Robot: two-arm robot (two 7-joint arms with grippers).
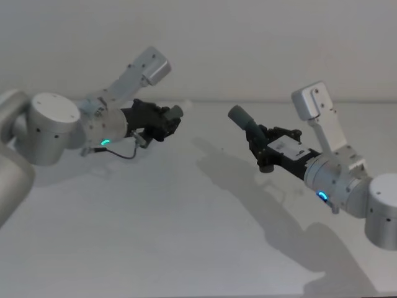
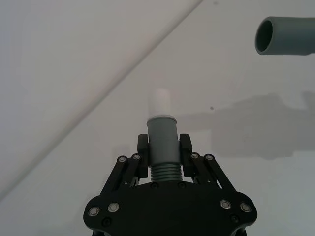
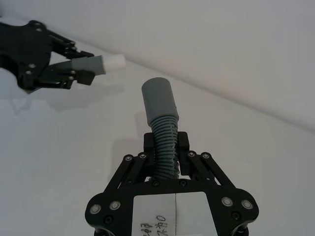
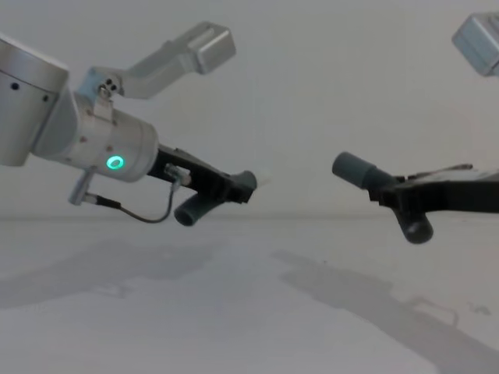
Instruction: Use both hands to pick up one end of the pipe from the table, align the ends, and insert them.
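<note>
Both pipe pieces hang in the air above the table (image 1: 155, 236). My left gripper (image 1: 166, 121) (image 2: 164, 145) is shut on one ribbed piece (image 2: 163, 167); its grey collar (image 2: 162, 132) and white tip (image 2: 161, 102) stick out toward the right arm. My right gripper (image 1: 260, 144) (image 3: 166, 143) is shut on the other ribbed piece (image 3: 165, 140), whose wide grey sleeve mouth (image 1: 237, 116) (image 2: 283, 36) points toward the left arm. A clear gap separates the white tip (image 4: 261, 178) from the sleeve (image 4: 352, 169), and the two are not quite in line. The left gripper (image 3: 74, 73) also appears far off in the right wrist view.
The table surface under both arms is bare white-grey, with the arms' shadows (image 1: 248, 198) lying across it. A plain light wall (image 1: 248, 43) stands behind. Each piece's free curved end (image 4: 189, 212) (image 4: 417, 228) hangs below its gripper.
</note>
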